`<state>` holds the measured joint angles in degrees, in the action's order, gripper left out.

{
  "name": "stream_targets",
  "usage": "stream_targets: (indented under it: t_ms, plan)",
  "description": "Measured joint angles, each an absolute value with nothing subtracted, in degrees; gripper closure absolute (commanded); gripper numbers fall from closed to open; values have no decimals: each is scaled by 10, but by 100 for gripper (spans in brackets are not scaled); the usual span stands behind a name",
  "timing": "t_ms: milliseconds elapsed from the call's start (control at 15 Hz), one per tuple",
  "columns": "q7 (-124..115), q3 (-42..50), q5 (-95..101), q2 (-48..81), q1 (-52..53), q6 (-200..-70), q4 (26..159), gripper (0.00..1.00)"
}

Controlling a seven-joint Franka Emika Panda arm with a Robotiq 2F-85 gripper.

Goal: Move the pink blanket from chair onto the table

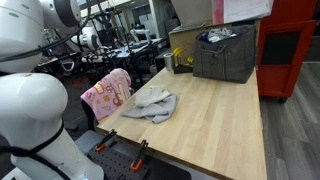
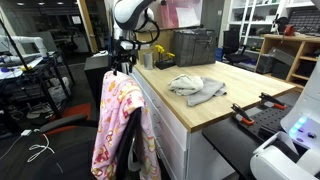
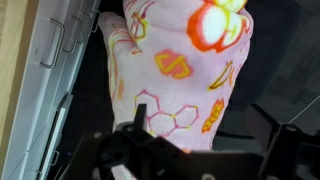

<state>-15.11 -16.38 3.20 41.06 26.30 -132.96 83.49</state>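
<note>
Your jaws stand spread wide and hold nothing. They hang just off the table's (image 2: 228, 108) edge, directly over the pink blanket (image 2: 118, 120). It is draped over the chair (image 2: 132, 145) just beside that edge and hangs well below the table top.

So the thing you want lies straight beneath the jaws. In the wrist view the blanket (image 3: 180, 70) fills the middle, and the jaws show dark along the bottom, spread to either side of it. Its long axis runs downward, from the hump over the chair's backrest toward the floor, so the top fold is the part nearest you. I judge the coming move to be a short drop onto that fold, then a lift high enough for the hanging length to pass over the table's edge.

Only the chair's backrest is covered, and not wholly, with the dark seat and armrest showing clearly. I cannot tell whether the jaws already brush the fleece. On the table, the grey cloth (image 2: 195, 87) lies mid-top and the grey bin (image 2: 195, 45) stands at the far end.
</note>
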Motion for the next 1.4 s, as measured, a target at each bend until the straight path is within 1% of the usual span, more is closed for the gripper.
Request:
stream_targets:
  t_ms: [67,133,200,267,333,667,733,800,867,933,1133,1200,1333,1400]
  plan:
    - [-148,-164,32,419,263,-1327,828,0]
    - [-147,-163,32,426,264,-1325,822,2]
    - [-147,-162,32,432,265,-1323,816,26]
    - [-146,-160,32,437,267,-1321,812,27]
    - [-142,-159,32,440,269,-1318,808,33]
    - [-114,-155,33,445,278,-1308,788,72]
    - [-109,-154,34,445,281,-1307,783,79]
    - [-103,-152,36,445,284,-1304,778,44]
    - [-100,-151,41,445,287,-1298,772,42]
    - [-97,-148,46,445,290,-1290,767,42]
    - [-95,-133,71,445,304,-1262,752,23]
    - [-95,-127,78,445,306,-1253,750,14]
    - [-95,-119,87,445,309,-1240,749,1]
    - [-94,-116,88,446,309,-1234,749,0]
